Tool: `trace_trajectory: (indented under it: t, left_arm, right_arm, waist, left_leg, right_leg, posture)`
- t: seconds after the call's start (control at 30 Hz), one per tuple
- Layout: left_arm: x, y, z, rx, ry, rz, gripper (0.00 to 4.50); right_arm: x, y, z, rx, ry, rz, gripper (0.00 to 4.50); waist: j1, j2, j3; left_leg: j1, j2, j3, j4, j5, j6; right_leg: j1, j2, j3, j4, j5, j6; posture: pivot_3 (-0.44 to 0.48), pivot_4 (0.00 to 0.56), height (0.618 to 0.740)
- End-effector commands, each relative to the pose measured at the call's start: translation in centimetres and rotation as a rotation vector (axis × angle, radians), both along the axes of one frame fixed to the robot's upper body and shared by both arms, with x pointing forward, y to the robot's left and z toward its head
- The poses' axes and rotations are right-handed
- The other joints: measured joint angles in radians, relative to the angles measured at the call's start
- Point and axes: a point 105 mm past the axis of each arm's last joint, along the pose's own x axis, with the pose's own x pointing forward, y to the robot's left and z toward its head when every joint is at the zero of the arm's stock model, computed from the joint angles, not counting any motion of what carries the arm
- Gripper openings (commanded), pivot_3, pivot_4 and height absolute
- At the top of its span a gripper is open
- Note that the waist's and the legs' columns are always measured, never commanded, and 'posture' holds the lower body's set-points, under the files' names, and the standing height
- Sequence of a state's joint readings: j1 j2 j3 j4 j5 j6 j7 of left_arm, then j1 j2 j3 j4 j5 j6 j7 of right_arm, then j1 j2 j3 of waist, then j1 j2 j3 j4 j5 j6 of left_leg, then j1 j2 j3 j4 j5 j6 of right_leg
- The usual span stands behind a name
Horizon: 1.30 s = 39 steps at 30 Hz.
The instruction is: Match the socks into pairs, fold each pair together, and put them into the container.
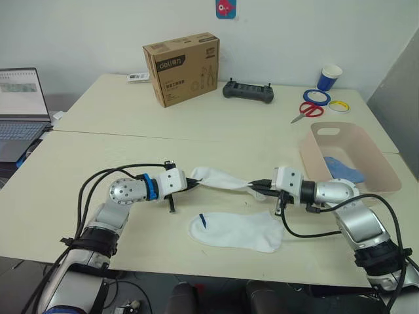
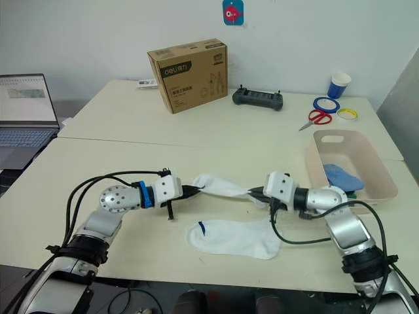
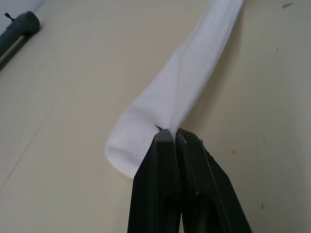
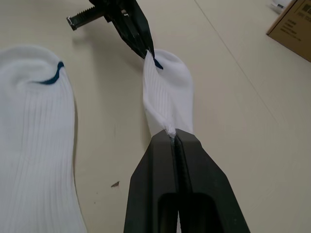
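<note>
Nearest us, a flat white sock lies on the table. Just beyond it we hold a second white sock stretched between our left gripper and right gripper, both clamped on its ends. Farther right of that sock, the pink container holds a blue sock.

Office: laptop, desks, tape rolls.
</note>
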State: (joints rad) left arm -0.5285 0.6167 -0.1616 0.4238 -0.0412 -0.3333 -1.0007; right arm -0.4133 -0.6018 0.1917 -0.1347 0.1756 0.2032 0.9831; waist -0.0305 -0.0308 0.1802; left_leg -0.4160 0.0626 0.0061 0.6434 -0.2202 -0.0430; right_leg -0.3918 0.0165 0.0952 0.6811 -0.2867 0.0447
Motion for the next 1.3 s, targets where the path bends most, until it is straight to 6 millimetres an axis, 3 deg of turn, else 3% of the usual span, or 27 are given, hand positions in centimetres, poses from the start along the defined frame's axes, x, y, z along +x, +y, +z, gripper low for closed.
trace_trajectory:
  t: [0.03,0.13,0.27,0.4,0.53,0.6,0.73,0.97,1.3]
  left_arm:
    - [-1.4,-0.3,4.1,-0.048,-0.018,-0.062,0.02]
    - [-3.5,-1.0,4.9,-0.053,0.063,-0.124,0.02]
    - [-9.3,-1.9,5.4,-0.06,0.355,-0.255,0.02]
    - [-11.5,-2.0,5.8,-0.092,0.566,-0.266,0.02]
    - [-13.4,-1.6,3.3,-0.01,0.738,-0.292,0.02]
    - [-13.3,-1.7,2.6,-0.01,0.774,-0.278,0.02]
    - [-11.6,-2.0,1.3,-0.031,0.797,-0.213,0.02]
    - [-8.0,-2.7,0.3,-0.028,0.753,-0.148,0.02]
    - [-5.9,-3.5,0.2,-0.067,0.774,-0.088,0.02]
  right_arm:
    - [-1.2,-0.6,3.1,0.019,-0.026,0.059,0.0]
    - [-2.2,-1.3,3.8,0.016,0.017,0.084,0.0]
    - [-5.6,-1.9,4.2,0.062,0.235,0.158,0.0]
    - [-8.4,-2.1,4.3,0.088,0.449,0.209,0.0]
    - [-11.4,-1.9,3.1,0.096,0.676,0.237,0.0]
    - [-11.8,-2.0,2.2,0.108,0.741,0.218,0.0]
    - [-9.4,-3.0,-0.7,0.087,0.682,0.071,0.0]
    - [-4.4,-3.8,-1.8,0.081,0.546,-0.059,0.0]
    - [-2.2,-3.8,-3.0,0.031,0.492,-0.113,0.0]
  waist:
    - [-0.001,0.0,0.0]
    - [-0.001,0.0,0.001]
    - [-0.004,0.0,0.001]
    - [-0.004,0.001,0.001]
    - [-0.003,0.001,0.001]
    - [-0.003,0.0,0.001]
    - [-0.003,0.0,0.001]
    - [-0.005,0.0,0.001]
    - [-0.002,0.0,0.001]
  left_leg:
    - [0.0,0.0,0.0,0.0,0.0,0.0]
    - [-0.001,0.0,0.0,0.0,0.0,0.0]
    - [-0.001,0.001,-0.001,-0.002,0.0,0.0]
    - [0.0,0.001,-0.004,-0.002,0.0,0.0]
    - [0.003,0.001,-0.003,-0.001,0.0,0.0]
    - [0.003,0.001,-0.002,0.0,0.0,0.0]
    - [0.002,0.0,-0.002,0.0,0.0,0.0]
    - [0.0,0.0,-0.001,0.0,0.0,0.0]
    - [-0.004,0.001,-0.004,-0.001,0.0,0.001]
  right_leg:
    - [0.0,0.0,0.0,0.0,0.0,0.0]
    - [-0.001,0.0,0.0,0.0,0.0,0.0]
    - [-0.001,0.0,0.0,0.0,-0.001,-0.001]
    - [0.0,0.0,-0.004,0.001,-0.003,-0.002]
    - [0.002,-0.001,-0.002,0.0,-0.006,-0.008]
    - [0.002,-0.001,-0.002,0.0,-0.006,-0.008]
    - [0.002,-0.001,-0.001,-0.001,-0.006,-0.008]
    - [-0.001,0.0,0.0,-0.001,-0.005,-0.006]
    - [-0.004,0.003,-0.001,0.0,-0.004,-0.004]
  posture:
    - [0.0,0.15,0.74]
    - [0.0,0.15,0.74]
    - [0.0,0.15,0.74]
    - [0.0,0.15,0.74]
    - [0.0,0.15,0.74]
    - [0.0,0.15,0.74]
    - [0.0,0.15,0.74]
    - [0.0,0.15,0.74]
    - [0.0,0.15,0.74]
